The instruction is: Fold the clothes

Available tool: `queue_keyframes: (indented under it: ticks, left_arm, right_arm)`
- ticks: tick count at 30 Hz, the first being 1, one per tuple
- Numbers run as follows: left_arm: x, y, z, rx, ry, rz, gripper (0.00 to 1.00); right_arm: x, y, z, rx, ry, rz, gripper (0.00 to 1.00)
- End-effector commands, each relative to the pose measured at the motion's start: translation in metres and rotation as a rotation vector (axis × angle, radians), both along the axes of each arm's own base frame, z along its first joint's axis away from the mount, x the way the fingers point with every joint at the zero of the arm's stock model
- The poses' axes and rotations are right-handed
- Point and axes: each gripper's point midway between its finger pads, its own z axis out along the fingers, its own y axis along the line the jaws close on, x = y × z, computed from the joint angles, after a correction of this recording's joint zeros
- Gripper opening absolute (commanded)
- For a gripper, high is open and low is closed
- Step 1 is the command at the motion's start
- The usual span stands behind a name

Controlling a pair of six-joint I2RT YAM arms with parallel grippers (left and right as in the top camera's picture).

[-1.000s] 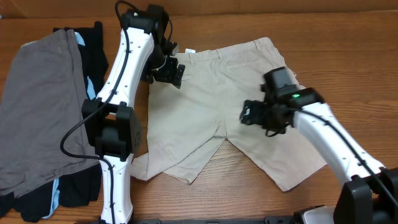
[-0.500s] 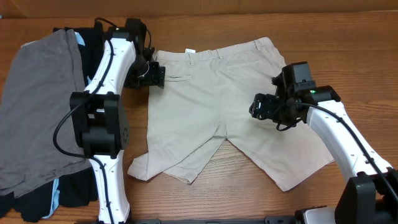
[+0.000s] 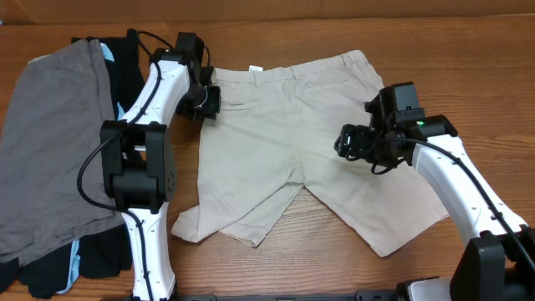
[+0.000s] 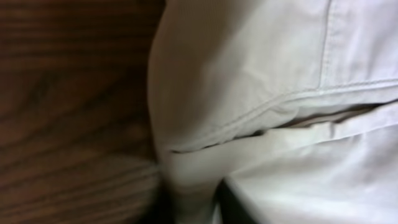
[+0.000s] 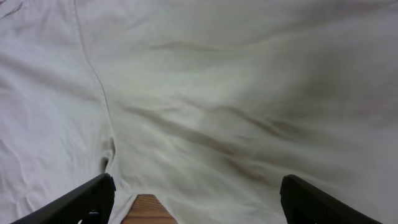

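Along the tabletop's left edge lies a smooth grey garment. It is spread flat over a black garment whose light-blue trim peeks out near the front-left corner. In the middle lie the beige shorts, a matte woven cotton. Their waistband lies toward the far edge and two wide legs splay toward the front edge, the left hem rumpled. The left fingers sit at the shorts' left side edge, just below the waistband. The left wrist view shows them: two dark, blurred tips close together, a soft fold of cloth pinched between them, beside a stitched seam and dark wood grain. The right fingers hang over the right leg, spread wide apart and holding nothing. The right wrist view shows rippled cloth, one long seam and a small wedge of wood, which the overhead view also shows.
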Motion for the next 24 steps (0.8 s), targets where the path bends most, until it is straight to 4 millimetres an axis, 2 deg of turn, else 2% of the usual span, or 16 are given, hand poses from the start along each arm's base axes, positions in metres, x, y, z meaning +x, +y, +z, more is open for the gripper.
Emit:
queue_keyframes:
  ticks: [1, 3, 5, 12, 13, 14, 16, 17, 18, 21, 24]
  left_arm:
    - [0.007, -0.002, -0.005, 0.003, -0.024, 0.005, 0.04]
    - [0.020, -0.004, 0.001, -0.002, -0.074, 0.009, 0.04]
    - [0.038, -0.005, 0.015, -0.010, -0.144, 0.014, 0.04]
    - [0.111, 0.002, 0.102, -0.011, -0.451, 0.049, 0.04]
    - [0.119, 0.004, 0.112, -0.006, -0.490, 0.054, 0.07]
    - [0.124, 0.005, 0.120, 0.000, -0.522, 0.058, 0.20]
    - [0.130, 0.005, 0.128, 0.000, -0.554, 0.060, 0.75]
    - [0.131, 0.005, 0.128, 0.000, -0.557, 0.061, 0.95]
    - [0.130, 0.006, 0.128, 0.000, -0.553, 0.061, 1.00]
    - [0.124, 0.007, 0.123, 0.011, -0.525, 0.042, 1.00]
    - [0.114, 0.008, 0.128, 0.020, -0.486, 0.035, 1.00]
  right_arm:
    - [0.002, 0.001, 0.001, 0.008, -0.013, 0.007, 0.88]
    - [0.003, 0.002, 0.002, 0.009, -0.016, 0.008, 0.88]
    - [0.003, 0.002, 0.002, 0.009, -0.017, 0.008, 0.88]
    - [0.006, 0.003, 0.003, 0.015, -0.029, 0.002, 0.86]
    - [0.006, 0.004, 0.003, 0.021, -0.032, 0.005, 0.86]
    - [0.007, 0.005, 0.004, 0.028, -0.034, 0.007, 0.86]
    - [0.007, 0.008, 0.005, 0.043, -0.036, 0.012, 0.86]
    - [0.008, 0.009, 0.006, 0.052, -0.038, 0.014, 0.86]
    - [0.007, 0.010, 0.006, 0.058, -0.038, 0.017, 0.86]
    - [0.006, 0.013, 0.007, 0.075, -0.034, 0.023, 0.86]
    - [0.005, 0.015, 0.007, 0.085, -0.029, 0.026, 0.85]
